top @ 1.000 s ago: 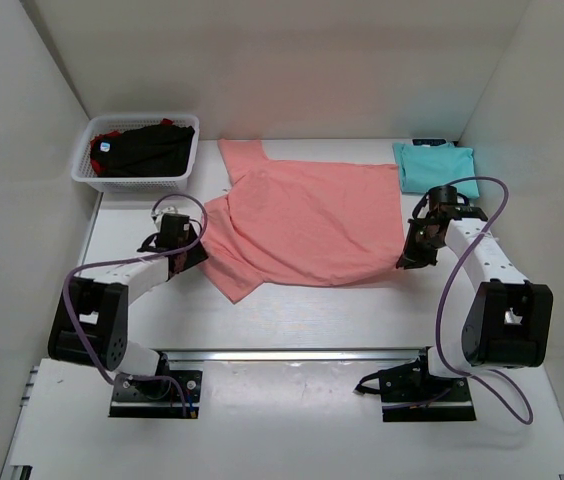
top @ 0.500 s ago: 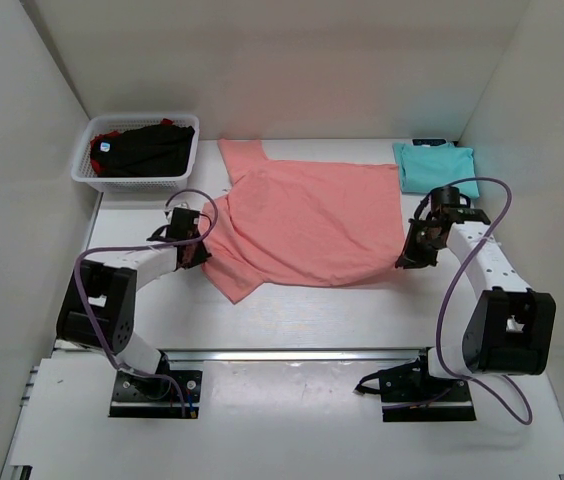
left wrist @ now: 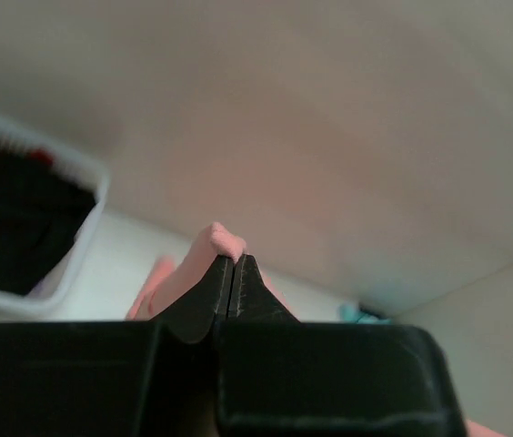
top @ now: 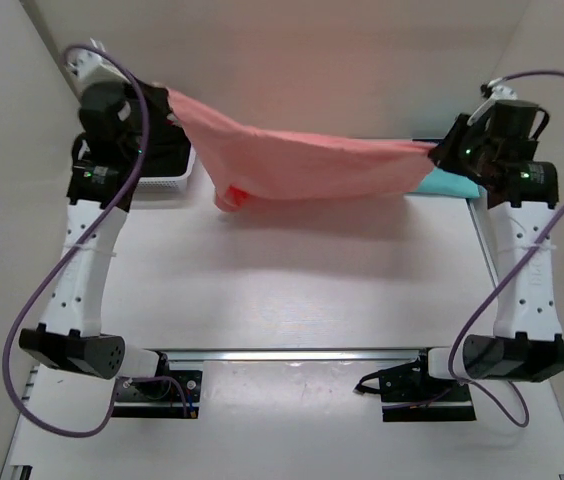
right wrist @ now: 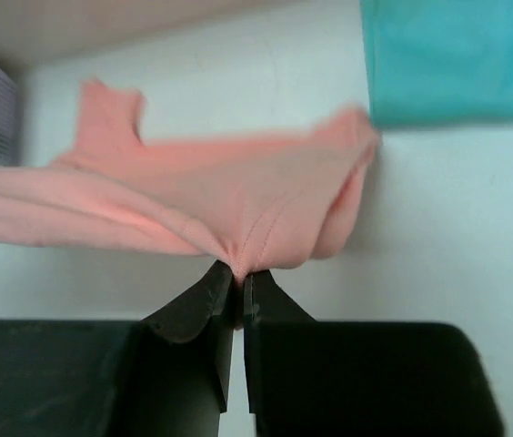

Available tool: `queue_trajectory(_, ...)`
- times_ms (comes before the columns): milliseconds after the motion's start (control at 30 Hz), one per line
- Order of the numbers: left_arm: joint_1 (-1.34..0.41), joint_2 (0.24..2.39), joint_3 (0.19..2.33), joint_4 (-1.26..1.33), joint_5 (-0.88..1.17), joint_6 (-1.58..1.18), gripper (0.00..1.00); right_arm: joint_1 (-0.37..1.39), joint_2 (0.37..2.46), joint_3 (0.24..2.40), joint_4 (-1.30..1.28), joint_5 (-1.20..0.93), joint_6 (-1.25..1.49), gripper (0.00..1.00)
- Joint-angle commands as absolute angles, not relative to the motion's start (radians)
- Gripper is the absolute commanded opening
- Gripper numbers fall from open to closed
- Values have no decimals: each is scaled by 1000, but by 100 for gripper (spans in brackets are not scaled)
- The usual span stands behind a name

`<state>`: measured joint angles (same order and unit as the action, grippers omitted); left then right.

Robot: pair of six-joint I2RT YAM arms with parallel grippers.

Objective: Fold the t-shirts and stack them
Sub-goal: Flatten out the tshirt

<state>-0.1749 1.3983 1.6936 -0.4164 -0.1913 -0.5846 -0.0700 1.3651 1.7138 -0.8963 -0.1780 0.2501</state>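
Observation:
The salmon-pink t-shirt (top: 302, 160) hangs stretched in the air between both raised arms, sagging in the middle above the table. My left gripper (top: 170, 98) is shut on its left end; in the left wrist view pink cloth (left wrist: 209, 250) pokes out past the closed fingertips (left wrist: 235, 264). My right gripper (top: 436, 150) is shut on the right end, with cloth (right wrist: 238, 209) bunched at the jaws (right wrist: 240, 275). A folded teal t-shirt (top: 454, 184) lies at the back right, also seen as teal cloth (right wrist: 457, 55). Black and red shirts (left wrist: 11, 218) lie in the basket.
A white mesh basket (top: 167, 182) stands at the back left, mostly hidden behind my left arm; its rim (left wrist: 93, 196) shows in the left wrist view. White walls close in the table on three sides. A metal rail (top: 302, 355) runs along the near edge.
Both arms rose from table height and lifted the salmon-pink t-shirt off the table, stretching it between them. The left gripper closed on the shirt's left edge during this.

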Motion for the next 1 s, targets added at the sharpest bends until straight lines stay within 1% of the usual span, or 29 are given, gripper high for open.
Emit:
queue_trajectory(0,-179,1376,1886,-460,-210,-555,0,-69,1307,1839,-858,-160,232,0)
queue_trajectory(67,-192,1381,2007,-449,-245,-529,0,-81,1283,1881,-832,-160,229,0)
queue_trajectory(167,-222,1370,2101,-416,-296,-489,0,-77,1243,1933,-775,-133,212,0)
queue_trajectory(233,-196,1384,2155,-405,-273,-495,0,-93,1230,1959,-744,-164,216,0)
queue_trajectory(300,-206,1403,2221,-417,-267,-492,0,-141,1247,1989,-748,-228,245,0)
queue_trajectory(400,-218,1436,2223,-423,-270,-479,0,-149,1302,2017,-758,-282,252,0)
queue_trajectory(467,-192,1465,2214,-425,-220,-511,0,-138,1351,2032,-773,-310,268,0)
queue_trajectory(567,-199,1540,2223,-446,-192,-512,0,-112,1449,2060,-819,-347,275,0)
queue_trajectory(667,-198,1597,2221,-445,-161,-514,0,-80,1535,2071,-848,-344,259,0)
queue_trajectory(833,-186,1676,2192,-449,-129,-494,0,-23,1643,2062,-796,-292,203,0)
queue_trajectory(967,-190,1762,2246,-456,-135,-450,0,-11,1770,2185,-792,-287,193,0)
